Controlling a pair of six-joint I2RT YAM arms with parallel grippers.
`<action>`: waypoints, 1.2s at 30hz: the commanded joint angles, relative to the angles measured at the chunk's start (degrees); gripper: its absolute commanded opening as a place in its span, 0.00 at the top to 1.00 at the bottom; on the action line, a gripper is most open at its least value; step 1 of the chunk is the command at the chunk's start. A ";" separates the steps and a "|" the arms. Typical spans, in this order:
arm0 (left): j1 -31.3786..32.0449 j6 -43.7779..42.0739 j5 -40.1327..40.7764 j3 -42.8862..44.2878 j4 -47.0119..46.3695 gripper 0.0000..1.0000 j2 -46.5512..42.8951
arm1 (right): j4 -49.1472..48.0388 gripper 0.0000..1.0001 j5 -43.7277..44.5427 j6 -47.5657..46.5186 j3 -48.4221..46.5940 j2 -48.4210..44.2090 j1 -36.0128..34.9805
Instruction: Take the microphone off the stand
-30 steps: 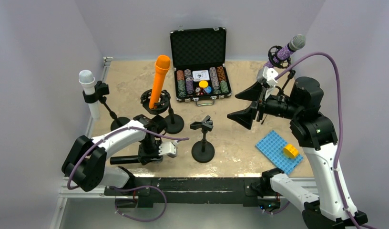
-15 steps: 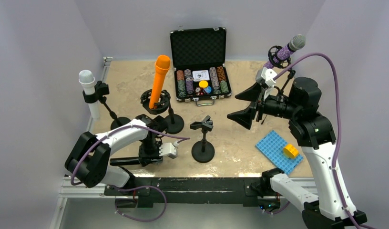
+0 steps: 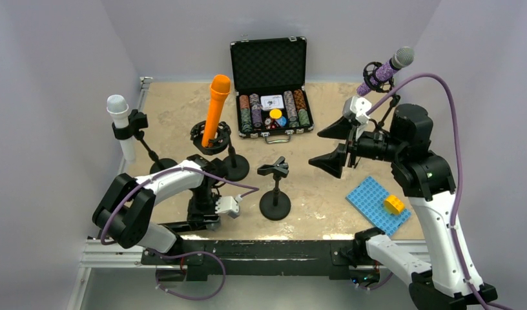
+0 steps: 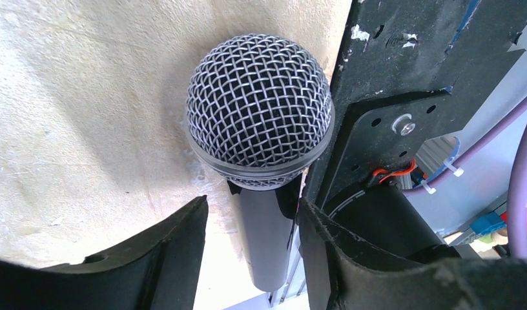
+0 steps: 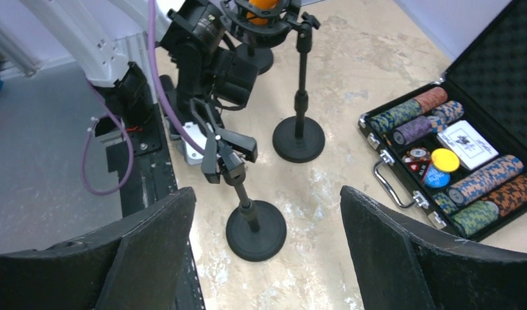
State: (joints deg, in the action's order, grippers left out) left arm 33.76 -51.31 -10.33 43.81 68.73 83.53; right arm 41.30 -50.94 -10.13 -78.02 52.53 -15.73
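The black microphone (image 4: 259, 110) (silver mesh head) lies on the tabletop (image 4: 86, 97) at its near edge, beside the black base rail (image 4: 403, 39) and apart from the empty clip stand (image 3: 274, 194). The left end effector (image 4: 251, 223) straddles its handle with fingers slightly spread, a gap showing on one side. The right end effector (image 5: 266, 194) hangs in the air, fingers spread wide, holding nothing.

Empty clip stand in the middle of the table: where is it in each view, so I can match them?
Top external: empty clip stand near centre, nearer the arms than the poker chip case.
Left wrist: not in it.
Right wrist: lower centre, between the fingers.
Shared landmark: the poker chip case, at right in the right wrist view; absent from left wrist.
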 commanded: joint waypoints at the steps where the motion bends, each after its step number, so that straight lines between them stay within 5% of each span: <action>1: -0.27 -2.25 -1.71 0.89 1.14 0.42 -1.13 | 8.85 0.14 -3.09 -13.45 -5.92 2.19 -2.95; 5: -0.27 -4.28 -2.60 1.53 3.03 0.34 -2.65 | 15.55 0.15 3.39 -22.44 -11.24 5.92 -11.59; 12: -0.27 -5.95 -3.42 2.07 4.58 0.26 -9.71 | 21.26 0.20 8.07 -20.87 -19.39 14.87 -19.67; 18: -0.27 -5.30 -4.56 5.79 9.07 0.00 -16.47 | 20.28 0.21 7.35 -22.96 -19.61 17.06 -22.85; 28: -0.27 -6.89 -17.28 17.78 13.63 0.01 -31.52 | 18.92 0.22 12.92 -20.22 -21.52 22.27 -28.59; 36: -0.27 -3.70 -24.52 22.10 14.87 0.02 -33.56 | 18.89 0.24 15.50 -21.63 -23.35 25.99 -31.78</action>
State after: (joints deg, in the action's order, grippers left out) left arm 33.76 -56.42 -28.60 63.33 82.98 50.46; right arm 61.28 -37.69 -31.16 -98.02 77.19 -45.89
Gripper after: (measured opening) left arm 0.983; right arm 0.783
